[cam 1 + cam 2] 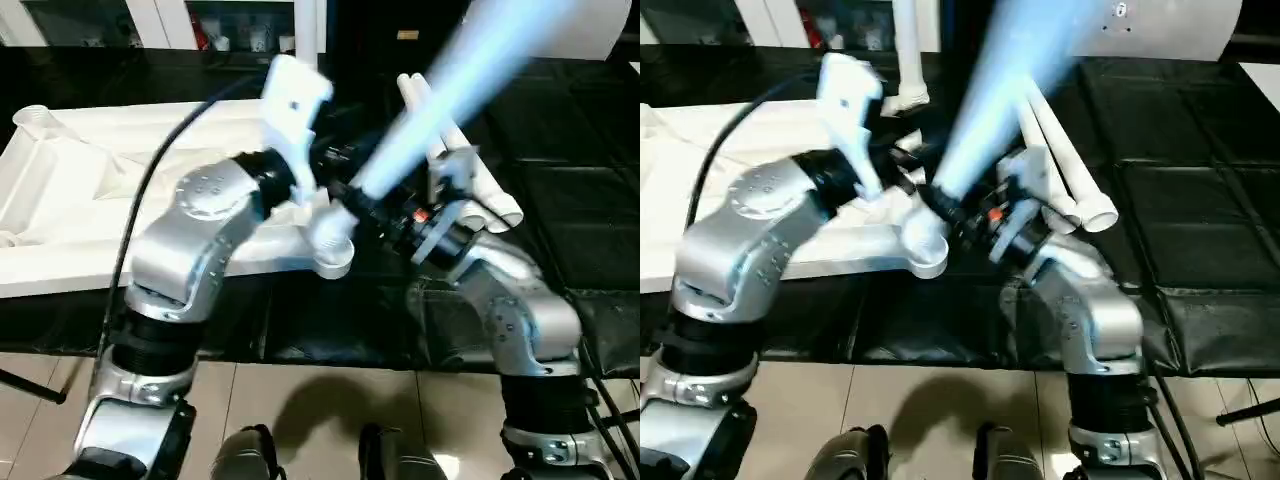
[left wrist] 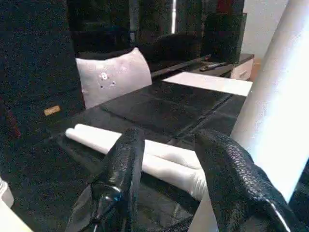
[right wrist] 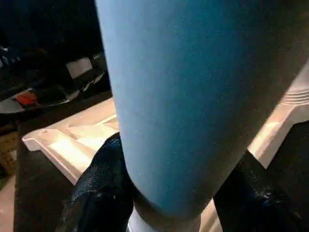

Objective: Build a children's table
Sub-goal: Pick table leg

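Smooth glossy white plastic leg (image 1: 470, 80) and table top (image 1: 80, 190); matt black cloth work surface (image 1: 580, 160).

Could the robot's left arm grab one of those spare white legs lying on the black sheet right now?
Probably not: the left gripper sits at the raised leg, well above the spare legs.
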{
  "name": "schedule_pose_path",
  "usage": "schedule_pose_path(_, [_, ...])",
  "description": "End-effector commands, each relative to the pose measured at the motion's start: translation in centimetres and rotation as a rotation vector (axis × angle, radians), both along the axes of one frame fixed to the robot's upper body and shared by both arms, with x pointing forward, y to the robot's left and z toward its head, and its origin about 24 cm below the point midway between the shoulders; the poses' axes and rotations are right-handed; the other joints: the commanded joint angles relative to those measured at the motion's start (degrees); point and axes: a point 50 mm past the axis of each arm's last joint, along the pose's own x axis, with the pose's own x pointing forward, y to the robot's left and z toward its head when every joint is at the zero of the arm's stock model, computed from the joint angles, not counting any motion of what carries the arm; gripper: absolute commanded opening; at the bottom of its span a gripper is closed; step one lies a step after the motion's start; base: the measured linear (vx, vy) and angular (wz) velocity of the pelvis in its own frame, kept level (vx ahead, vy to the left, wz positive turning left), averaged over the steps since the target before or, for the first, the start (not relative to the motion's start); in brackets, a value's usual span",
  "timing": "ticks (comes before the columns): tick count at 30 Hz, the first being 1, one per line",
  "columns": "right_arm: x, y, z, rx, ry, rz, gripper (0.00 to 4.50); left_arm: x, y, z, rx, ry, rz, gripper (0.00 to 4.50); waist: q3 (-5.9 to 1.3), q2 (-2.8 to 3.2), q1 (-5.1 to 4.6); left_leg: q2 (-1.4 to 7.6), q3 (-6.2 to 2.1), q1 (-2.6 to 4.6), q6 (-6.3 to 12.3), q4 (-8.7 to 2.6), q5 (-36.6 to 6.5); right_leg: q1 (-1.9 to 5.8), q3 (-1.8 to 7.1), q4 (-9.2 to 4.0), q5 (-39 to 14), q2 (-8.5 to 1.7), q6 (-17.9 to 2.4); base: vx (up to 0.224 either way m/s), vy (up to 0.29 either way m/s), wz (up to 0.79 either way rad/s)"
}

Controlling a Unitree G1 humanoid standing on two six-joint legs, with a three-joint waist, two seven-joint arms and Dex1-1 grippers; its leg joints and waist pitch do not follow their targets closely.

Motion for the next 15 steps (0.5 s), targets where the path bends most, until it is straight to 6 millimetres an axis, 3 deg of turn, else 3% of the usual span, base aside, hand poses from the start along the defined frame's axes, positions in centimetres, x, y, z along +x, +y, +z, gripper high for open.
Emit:
schedule_pose_path(1, [0.1, 0.7, 0.0, -0.02, -0.005, 0.015, 1.86, -0.6, -1.1, 0.3, -0.005, -0.026, -0.06, 2.42, -6.83, -0.19, 0.1, 0.88, -0.23, 0.94, 2.63, -3.26, -10.0, 4.26, 2.4, -4.66, -18.2, -3.51, -9.8, 0.0, 0.0, 0.0])
schedule_pose_path(11, [0.5, 0.5, 1.2, -0.056, -0.036, -0.012, 1.86, 0.3, 3.8, -0.4, 0.015, -0.013, 0.011, 2.42, -7.23, 0.04, -0.17, 0.81, -0.28, 0.93, 2.39, -3.15, -8.9, 4.41, 2.43, -4.12, -15.8, -3.46, -10.8, 0.0, 0.0, 0.0])
schedule_pose_path(15, [0.6, 0.4, 1.5, -0.101, -0.037, -0.013, 1.86, -0.8, 5.1, -1.1, 0.049, -0.003, -0.076, 2.87, -7.16, 0.18, -0.35, 0.99, -0.12, 1.28, 1.96, -3.27, -9.9, 4.05, 2.49, -4.25, -17.0, -3.36, -10.5, 0.0, 0.0, 0.0])
